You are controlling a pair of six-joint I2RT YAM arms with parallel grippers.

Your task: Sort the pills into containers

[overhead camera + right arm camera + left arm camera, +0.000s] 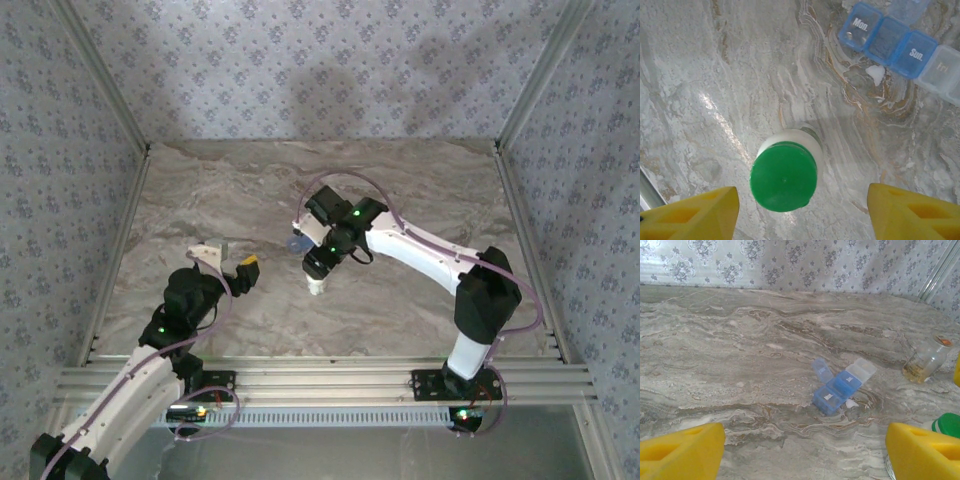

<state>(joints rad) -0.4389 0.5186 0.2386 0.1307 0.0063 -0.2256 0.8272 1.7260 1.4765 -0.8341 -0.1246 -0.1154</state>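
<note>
A white pill bottle with a green cap (784,176) stands upright on the marble table, directly below my right gripper (802,212), which is open with a yellow finger on either side, above it. From the top the bottle (316,286) sits just under that gripper (320,268). A blue weekly pill organizer (887,44) lies beyond it, some lids flipped open, with a loose white pill (875,74) beside it. My left gripper (805,455) is open and empty, well above the table, facing the organizer (837,386) from a distance.
A small clear glass jar (928,358) stands to the right of the organizer in the left wrist view, and the green cap (948,424) peeks past my right-hand finger there. Patterned walls and aluminium rails (320,382) enclose the table.
</note>
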